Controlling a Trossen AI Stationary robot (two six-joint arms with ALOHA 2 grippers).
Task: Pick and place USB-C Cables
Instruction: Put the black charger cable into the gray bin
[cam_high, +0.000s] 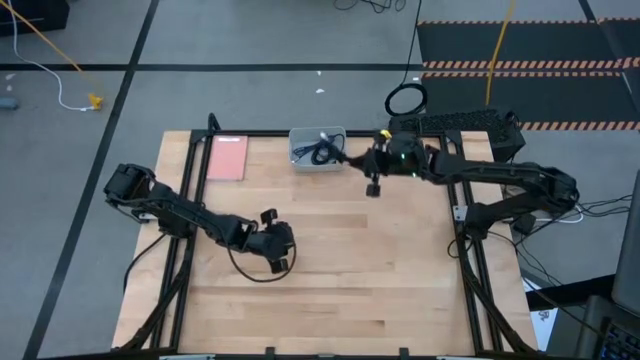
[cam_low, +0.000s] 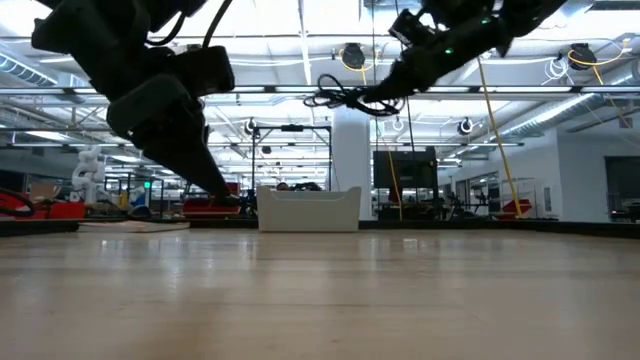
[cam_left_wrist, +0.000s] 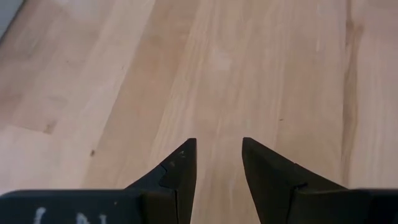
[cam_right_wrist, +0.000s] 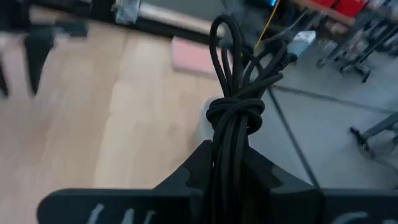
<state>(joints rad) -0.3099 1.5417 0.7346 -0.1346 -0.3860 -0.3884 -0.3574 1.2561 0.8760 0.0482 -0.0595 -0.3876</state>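
Observation:
A black USB-C cable (cam_right_wrist: 235, 112), bundled and tied around its middle, is in my right gripper (cam_right_wrist: 229, 155), which is shut on it. In the high view that gripper (cam_high: 348, 158) is at the right edge of the white tray (cam_high: 300, 160) by the table's far edge. The low view shows the cable (cam_low: 340, 95) hanging high above the tray (cam_low: 308, 210). Dark cable shows over the tray's inside (cam_high: 320, 150); whether any lies in it I cannot tell. My left gripper (cam_high: 278, 255) is open, low over bare wood left of the table's centre (cam_left_wrist: 219, 146). No blue-purple cable shows. My right gripper pinches the black cable bundle between its two fingers, just below the tied wrap (cam_right_wrist: 231, 140). The strands run along the fingers and out past their tips. The bundle is lifted clear, its loops (cam_low: 335, 97) sticking out sideways high over the tray.
A pink flat pad (cam_high: 228, 157) lies left of the tray at the far edge. A black ring-shaped coil (cam_high: 406, 100) and a yellow cord (cam_high: 500, 50) are on the floor beyond the table. Bare wood stretches across the near half of the table (cam_high: 380, 280).

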